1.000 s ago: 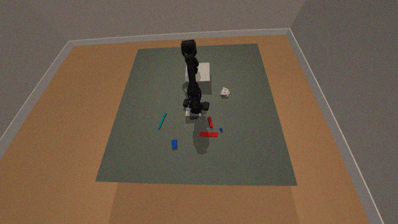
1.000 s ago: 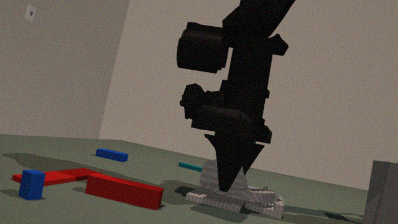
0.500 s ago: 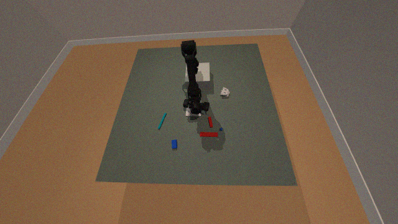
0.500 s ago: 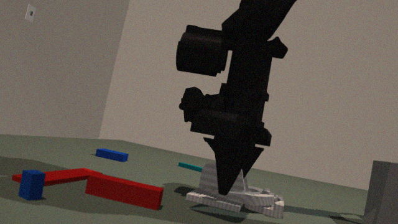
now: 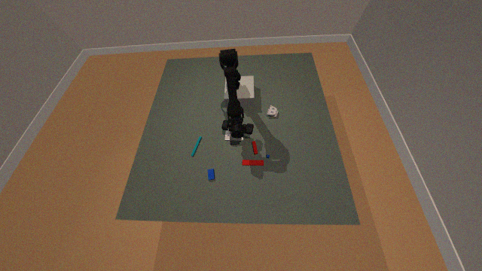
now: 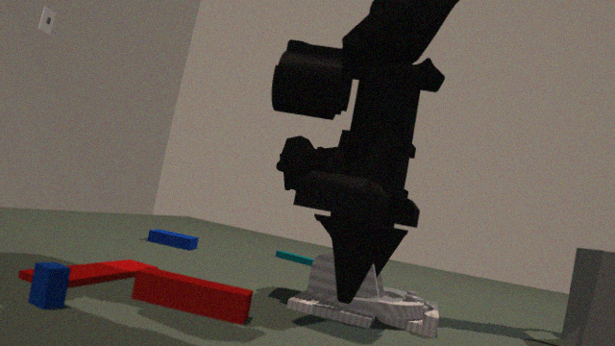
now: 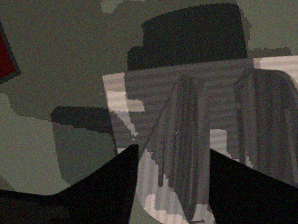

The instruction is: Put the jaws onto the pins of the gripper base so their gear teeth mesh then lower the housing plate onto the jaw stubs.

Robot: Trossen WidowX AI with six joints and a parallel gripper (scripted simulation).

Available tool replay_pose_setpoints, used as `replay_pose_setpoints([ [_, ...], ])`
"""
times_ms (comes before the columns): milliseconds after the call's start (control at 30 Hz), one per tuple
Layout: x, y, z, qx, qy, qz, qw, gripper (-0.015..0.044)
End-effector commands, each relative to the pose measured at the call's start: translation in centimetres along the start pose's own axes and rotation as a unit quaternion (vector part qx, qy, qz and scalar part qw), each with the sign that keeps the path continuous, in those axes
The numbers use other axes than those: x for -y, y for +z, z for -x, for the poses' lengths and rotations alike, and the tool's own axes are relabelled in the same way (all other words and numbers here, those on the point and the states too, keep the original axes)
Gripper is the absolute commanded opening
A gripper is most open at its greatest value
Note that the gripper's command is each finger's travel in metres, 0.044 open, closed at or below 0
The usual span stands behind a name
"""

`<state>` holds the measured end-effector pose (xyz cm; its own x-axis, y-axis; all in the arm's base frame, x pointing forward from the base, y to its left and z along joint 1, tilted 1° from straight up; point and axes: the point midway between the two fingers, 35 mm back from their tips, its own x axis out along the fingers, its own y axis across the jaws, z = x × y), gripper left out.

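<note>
The pale striped gripper base (image 5: 227,138) (image 6: 332,309) (image 7: 117,95) lies flat on the mat under the arm. My gripper (image 5: 236,136) (image 7: 168,152) is shut on an upright, ribbed grey jaw (image 7: 187,135), directly over the base. A second upright jaw (image 7: 270,110) stands to its right in the wrist view, over the base. In the exterior view the fingers come down to just above the plate. The pins, the jaws' lower ends and the gear teeth are hidden. A small white piece (image 5: 272,111), probably the housing plate, lies apart on the mat.
Two red bars (image 5: 254,147) (image 5: 253,162) and a small blue block (image 5: 267,156) (image 6: 49,285) lie near the base. A larger blue block (image 5: 211,174) (image 6: 173,239) and a teal stick (image 5: 196,146) (image 6: 294,258) lie farther off. A pale box (image 5: 246,88) (image 6: 593,298) stands behind the base.
</note>
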<state>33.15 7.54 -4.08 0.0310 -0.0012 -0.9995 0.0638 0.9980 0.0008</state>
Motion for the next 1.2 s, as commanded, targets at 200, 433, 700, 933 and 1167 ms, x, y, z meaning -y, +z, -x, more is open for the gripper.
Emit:
replay_pose_setpoints([
  [200,0.04,0.03,-0.04,0.001,-0.001,-0.003,1.000,0.0134],
  [433,0.04,0.03,-0.04,0.001,-0.001,-0.003,1.000,0.0134],
  [700,0.04,0.03,-0.04,0.001,-0.001,-0.003,1.000,0.0134],
  [933,0.04,0.03,0.29,0.001,-0.001,-0.003,1.000,0.0134],
  [1167,0.03,0.04,0.57,0.001,-0.001,-0.003,1.000,0.0134],
])
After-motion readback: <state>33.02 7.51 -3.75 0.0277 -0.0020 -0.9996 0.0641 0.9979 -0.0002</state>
